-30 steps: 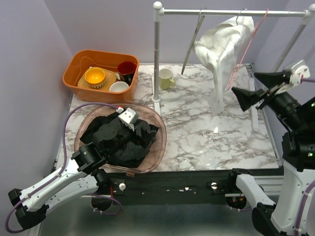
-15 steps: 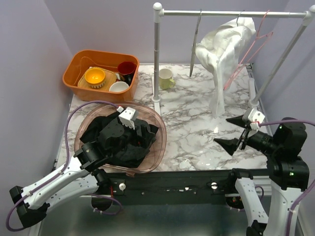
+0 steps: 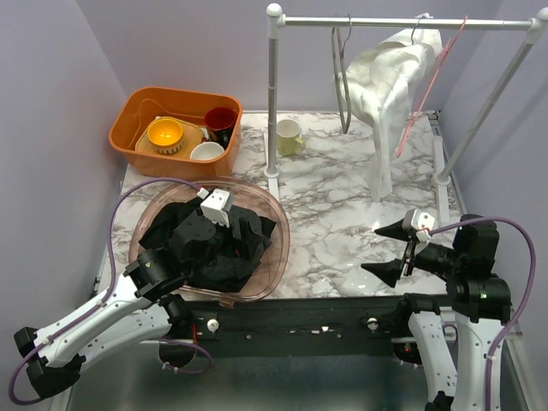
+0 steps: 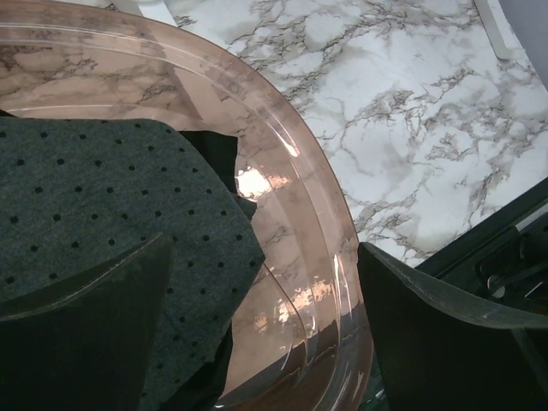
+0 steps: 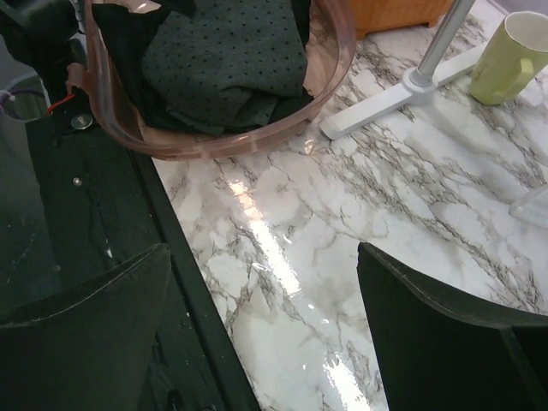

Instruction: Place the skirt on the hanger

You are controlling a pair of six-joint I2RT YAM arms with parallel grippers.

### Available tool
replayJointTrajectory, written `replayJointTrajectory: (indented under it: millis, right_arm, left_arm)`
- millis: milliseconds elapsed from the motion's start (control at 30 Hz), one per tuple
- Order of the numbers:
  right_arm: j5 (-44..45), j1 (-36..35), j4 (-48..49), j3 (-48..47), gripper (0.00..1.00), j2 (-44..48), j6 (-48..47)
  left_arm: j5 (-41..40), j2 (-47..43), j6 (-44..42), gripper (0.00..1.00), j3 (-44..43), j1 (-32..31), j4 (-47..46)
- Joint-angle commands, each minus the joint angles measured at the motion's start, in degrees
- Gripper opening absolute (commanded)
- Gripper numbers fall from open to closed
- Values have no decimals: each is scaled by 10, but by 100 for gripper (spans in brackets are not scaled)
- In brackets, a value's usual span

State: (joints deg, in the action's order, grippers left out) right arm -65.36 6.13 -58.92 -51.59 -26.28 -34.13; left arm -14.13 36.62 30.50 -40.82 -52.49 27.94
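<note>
A white skirt (image 3: 387,81) hangs draped on a hanger from the rail (image 3: 402,21) at the back right. A pink hanger (image 3: 428,81) hangs just right of it and a grey hanger (image 3: 340,81) just left. My right gripper (image 3: 383,250) is open and empty, high over the marble table (image 3: 342,223) at the front right; in the right wrist view (image 5: 264,248) only bare marble lies between its fingers. My left gripper (image 3: 244,231) is open over the clear pink basin (image 3: 278,248), its fingers straddling the rim (image 4: 300,197) next to dark dotted clothing (image 4: 86,197).
The basin of dark clothing (image 3: 197,248) takes the front left and shows in the right wrist view (image 5: 227,60). An orange bin (image 3: 128,128) with bowls and cups sits back left. A green mug (image 3: 289,136) stands by the rail post (image 3: 273,103).
My right arm came down from beside the hung skirt to well above the table's front right, still open. The hangers on the rail swing. My left gripper barely moved.
</note>
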Motion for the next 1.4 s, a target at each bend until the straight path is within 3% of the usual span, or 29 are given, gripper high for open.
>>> replayJointTrajectory:
  millis: [0,767,1367]
  right_arm:
    - [-21,3,32,14,95,4,1]
    - [-11,3,44,18,95,0,10]
    - [-1,3,44,16,95,-8,12]
  left_arm:
    - [-45,-14,48,99,-11,3,33]
    - [-76,41,47,99,-22,3,47]
    - [-78,27,27,99,-36,2,52]
